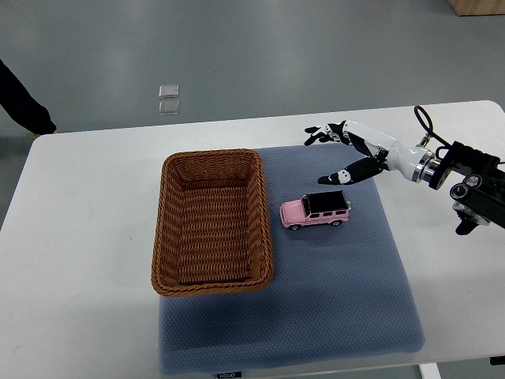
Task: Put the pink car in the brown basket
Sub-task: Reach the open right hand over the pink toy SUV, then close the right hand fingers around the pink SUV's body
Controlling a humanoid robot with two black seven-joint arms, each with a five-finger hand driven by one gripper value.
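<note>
The pink car [315, 211] sits on its wheels on the blue-grey mat [339, 300], just to the right of the brown basket [169, 237] and not touching it. Its nose points toward the basket, and its roof and windows are dark. The basket stands on the mat's left part, its left wall overhanging onto the white table [71, 276]; nothing lies inside it.

The right hand [345, 155] comes in from the right edge and hovers above and to the right of the car, apart from it, with its fingers spread and holding nothing. The thumb [341, 177] reaches down toward the car's rear roof, while the other fingertips [317, 136] fan out toward the mat's far edge. Whether the thumb is above the car or only beside it cannot be told from this steep view. The forearm is cut off by the right edge, where dark joints and a black cable bunch together.

A dark sleeve [24, 103] of 1 person enters at the left edge, beyond the table, mostly cut off. 2 small clear squares [168, 99] lie on the floor past the basket; what they are is unclear.
</note>
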